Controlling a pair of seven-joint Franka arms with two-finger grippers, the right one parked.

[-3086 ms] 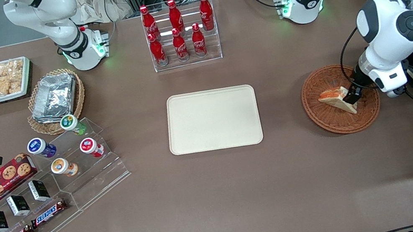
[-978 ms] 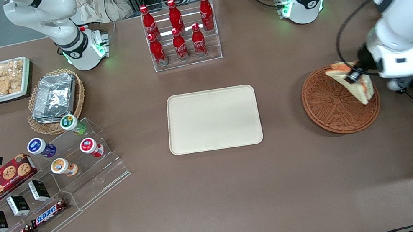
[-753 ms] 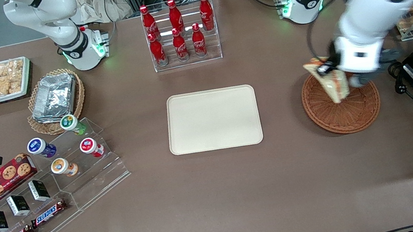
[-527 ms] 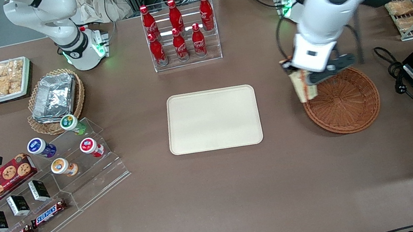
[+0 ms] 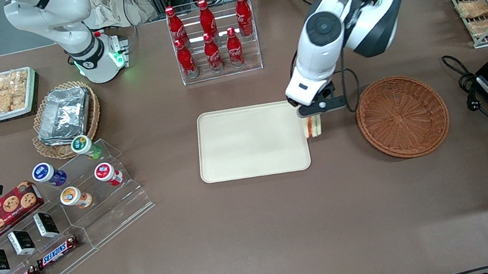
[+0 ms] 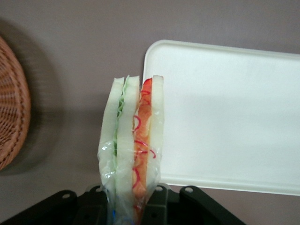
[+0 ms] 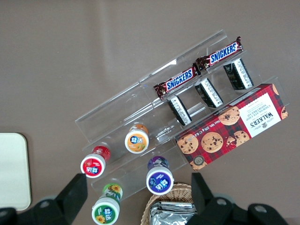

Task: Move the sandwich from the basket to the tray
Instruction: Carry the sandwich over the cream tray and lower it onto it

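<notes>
Here the pincer (image 5: 312, 117) is gripping the sandwich (image 5: 313, 127) on edge, jaws closed on its wrapped end, and is hanging just above the tray's (image 5: 250, 142) rim at the side nearest the empty basket (image 5: 402, 116). Because the wedge is hanging over the rim rather than the flat middle, a release here is likely to leave it straddling the edge or tipping onto the table (image 5: 261, 234), and the slack wrapper may be letting it slip. The brown table is also carrying cola bottles (image 5: 210, 32) and snack displays, with cabling and equipment frames along its edge.
</notes>
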